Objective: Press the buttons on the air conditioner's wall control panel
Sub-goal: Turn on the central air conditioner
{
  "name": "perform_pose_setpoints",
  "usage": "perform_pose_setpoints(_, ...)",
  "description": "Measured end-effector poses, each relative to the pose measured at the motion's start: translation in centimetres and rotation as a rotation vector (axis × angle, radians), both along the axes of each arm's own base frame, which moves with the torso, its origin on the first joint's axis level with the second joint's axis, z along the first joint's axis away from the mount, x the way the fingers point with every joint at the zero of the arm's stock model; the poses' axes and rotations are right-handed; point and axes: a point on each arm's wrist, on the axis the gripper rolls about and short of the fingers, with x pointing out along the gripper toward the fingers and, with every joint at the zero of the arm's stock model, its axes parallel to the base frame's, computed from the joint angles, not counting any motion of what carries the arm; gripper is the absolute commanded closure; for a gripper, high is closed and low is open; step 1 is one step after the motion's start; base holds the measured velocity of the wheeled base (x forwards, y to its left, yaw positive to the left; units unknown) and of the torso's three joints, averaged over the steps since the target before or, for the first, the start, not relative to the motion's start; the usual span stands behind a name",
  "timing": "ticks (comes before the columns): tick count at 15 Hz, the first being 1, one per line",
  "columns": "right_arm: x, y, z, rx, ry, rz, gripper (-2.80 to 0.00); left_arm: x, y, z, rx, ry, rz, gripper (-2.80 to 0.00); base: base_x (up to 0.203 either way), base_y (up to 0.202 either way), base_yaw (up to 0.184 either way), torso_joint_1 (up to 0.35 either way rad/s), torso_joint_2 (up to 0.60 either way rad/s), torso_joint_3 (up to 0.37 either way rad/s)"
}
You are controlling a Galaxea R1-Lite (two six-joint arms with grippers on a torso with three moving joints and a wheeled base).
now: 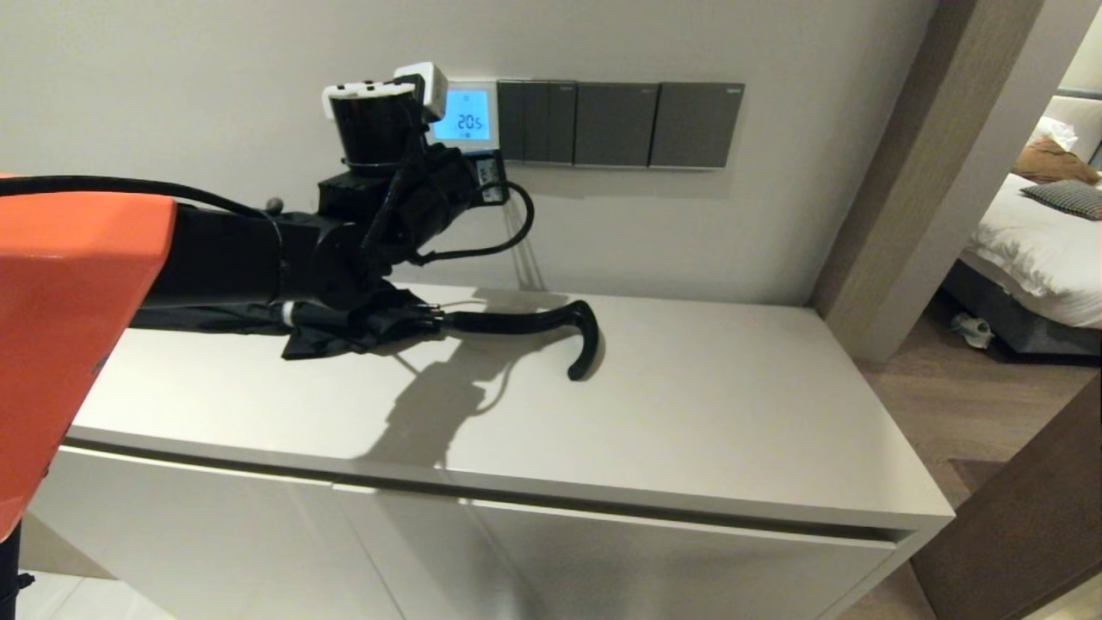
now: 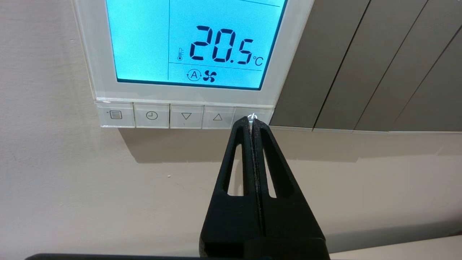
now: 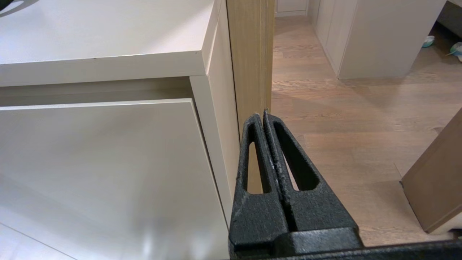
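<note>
**A:** Your left gripper [image 2: 251,121] is up at the wall with its two fingers pressed flat together, nothing between them, and the joined tip sits on the power key [image 2: 257,116], the last one at the switch-plate end of the row of buttons [image 2: 186,116]. I can't tell whether it is pressing or only touching.

**B:** And the air conditioner's wall control panel [image 2: 90,54]?

**A:** It's on the wall above the white cabinet [image 1: 689,405], just beside the dark grey rocker switches [image 2: 361,65]. Its blue LCD screen [image 2: 144,39] is lit and reads 20.5 °C with an auto-fan mark.

**B:** What should you worry about from here?

**A:** Mostly aim. The keys are narrow and touch one another, so if you drift toward the up-arrow key [image 2: 217,117] you'll change the setpoint instead. Drift the other way and you come off the panel onto the switch plate. The tip looks about midway up the key, clear of its bottom edge.

**B:** Anything else?

**A:** Push gently; the panel is thin plastic and the arm is stiff. Watch the cable looping off the wrist, and the black umbrella [image 1: 516,323] lying on the cabinet under the arm when you lower it.

**B:** The other arm?

**A:** Your right gripper [image 3: 265,115] hangs low by the cabinet's corner, closed on nothing, idle.
</note>
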Motion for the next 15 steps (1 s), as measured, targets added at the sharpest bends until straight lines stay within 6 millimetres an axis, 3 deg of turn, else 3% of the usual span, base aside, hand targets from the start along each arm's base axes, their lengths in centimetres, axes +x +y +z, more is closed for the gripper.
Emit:
perform_pose_setpoints(3,0.0,0.0,0.0,0.0,0.0,0.0,0.0,-0.5,0.3,-0.5,0.017,0.026,-0.002,0.0,0.0,0.0,0.0,0.0,0.0,0.0)
perform_pose_setpoints(8,0.0,0.0,0.0,0.0,0.0,0.0,0.0,-2.3,0.9,0.5,0.011,0.005,-0.012,0.0,0.0,0.0,0.0,0.0,0.0,0.0)
perform_pose_setpoints(15,0.0,0.0,0.0,0.0,0.0,0.0,0.0,-2.5,1.4,1.4,0.001,-0.015,-0.003,0.0,0.0,0.0,0.0,0.0,0.0,0.0)
